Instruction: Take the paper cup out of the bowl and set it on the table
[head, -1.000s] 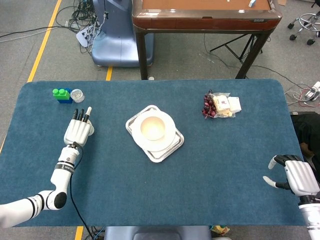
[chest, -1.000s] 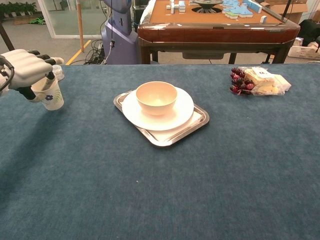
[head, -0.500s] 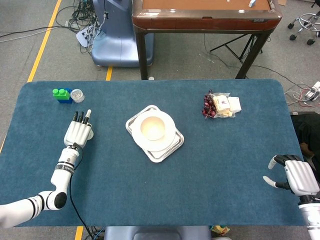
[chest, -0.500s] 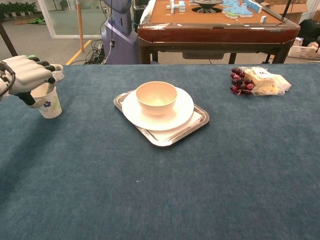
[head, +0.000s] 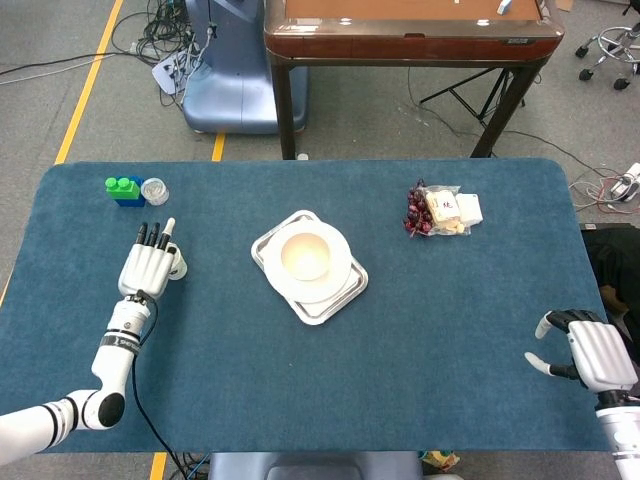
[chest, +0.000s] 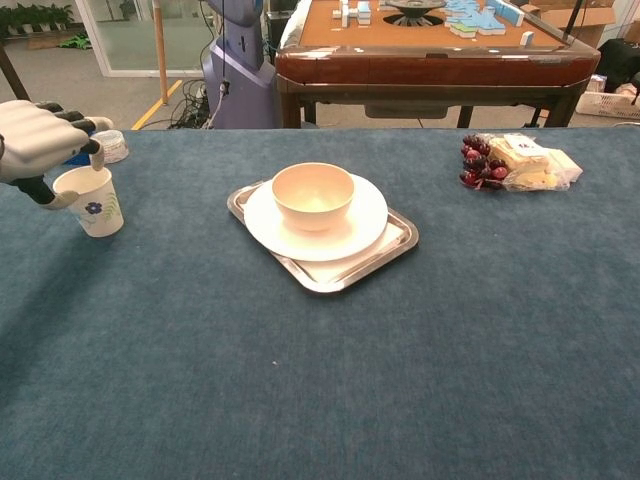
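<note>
Chest view: the paper cup (chest: 91, 200) stands upright on the blue worktop (chest: 330, 380), mouth up, long axis vertical, well left of the bowl (chest: 313, 195). Just above its rim, the left hand (chest: 40, 140) hovers with fingers (chest: 78, 131) loosely spread, gripping nothing. A careless withdrawal could clip the rim and topple the light cup. The right hand (head: 590, 350) rests open and empty by the worktop's right edge

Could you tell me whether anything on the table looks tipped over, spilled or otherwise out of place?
Nothing stands out. The paper cup stands upright on the table, the left hand just above it. The bowl sits upright on its plate and tray. No spill shows.
</note>
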